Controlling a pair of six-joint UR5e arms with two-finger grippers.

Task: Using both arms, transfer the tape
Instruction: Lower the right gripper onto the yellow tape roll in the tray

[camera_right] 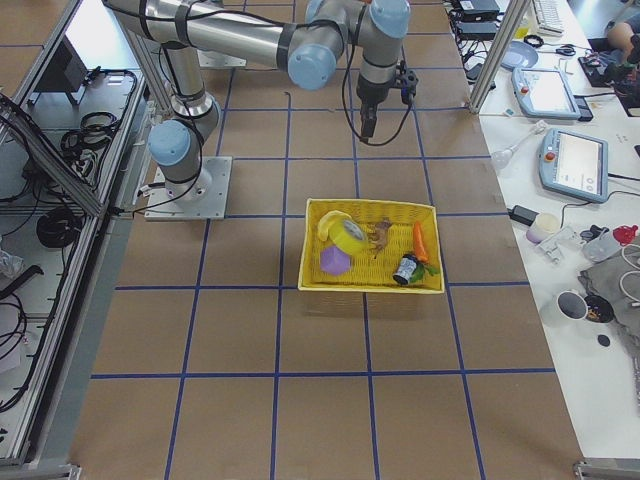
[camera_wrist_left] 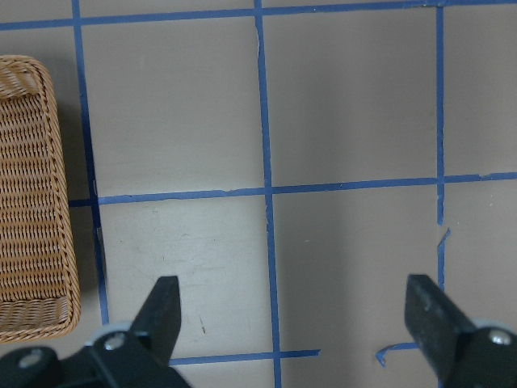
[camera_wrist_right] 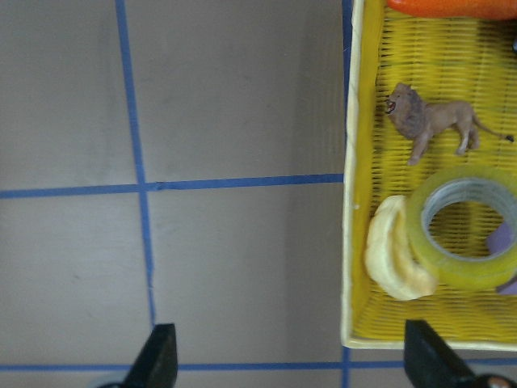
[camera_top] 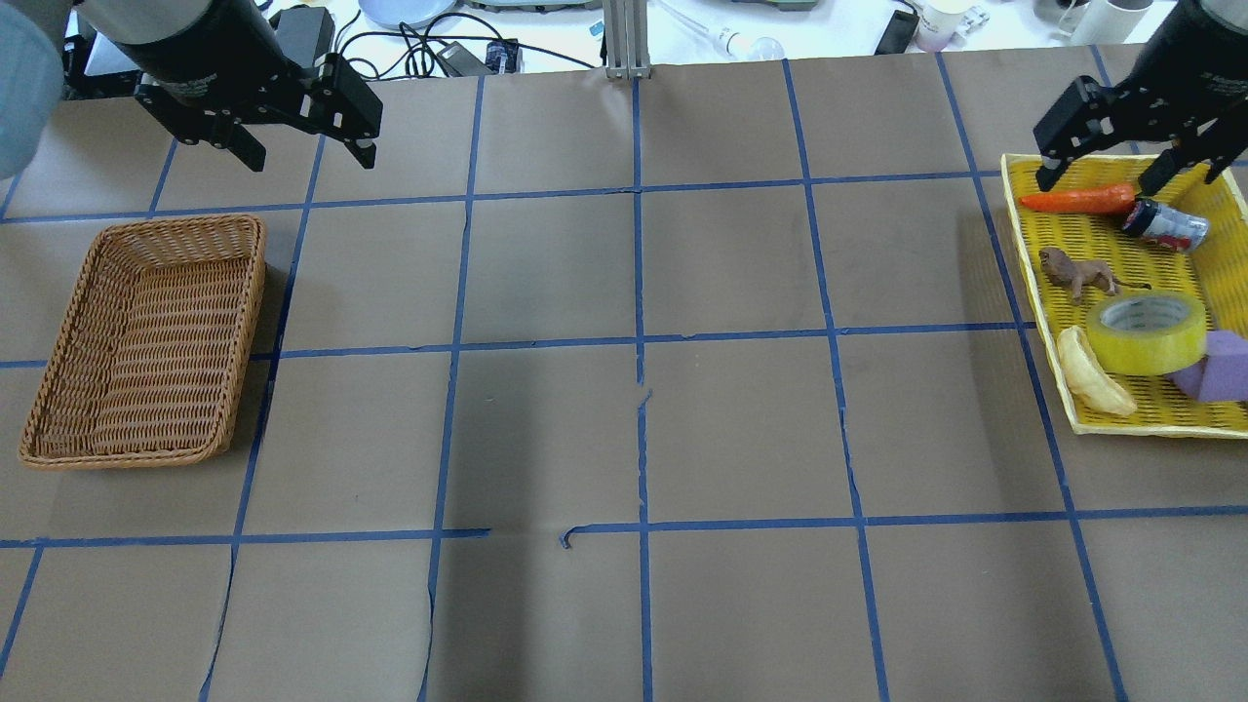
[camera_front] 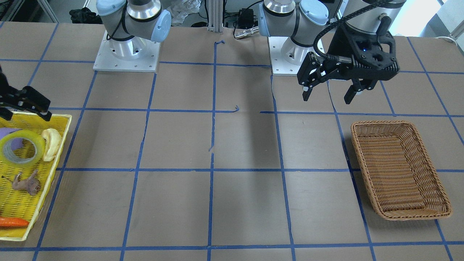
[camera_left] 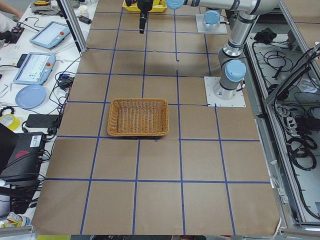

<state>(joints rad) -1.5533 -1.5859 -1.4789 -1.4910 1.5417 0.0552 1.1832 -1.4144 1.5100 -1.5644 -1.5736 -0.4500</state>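
Observation:
The yellow tape roll (camera_top: 1148, 333) lies tilted in the yellow tray (camera_top: 1035, 292), between a pale banana toy (camera_top: 1092, 370) and a purple block (camera_top: 1219, 366). It also shows in the front view (camera_front: 22, 148) and in the right wrist view (camera_wrist_right: 464, 234). My right gripper (camera_top: 1097, 183) is open and empty, held above the tray's far end, well apart from the tape. My left gripper (camera_top: 310, 158) is open and empty, held high beyond the wicker basket (camera_top: 185, 222). In the left wrist view the left gripper (camera_wrist_left: 295, 303) has only table between its fingers.
The tray also holds an orange carrot (camera_top: 1077, 200), a small can (camera_top: 1165, 224) and a brown lion figure (camera_top: 1077, 273). The wicker basket (camera_front: 380, 123) holds nothing. Blue tape lines form a grid on the brown table between the two containers.

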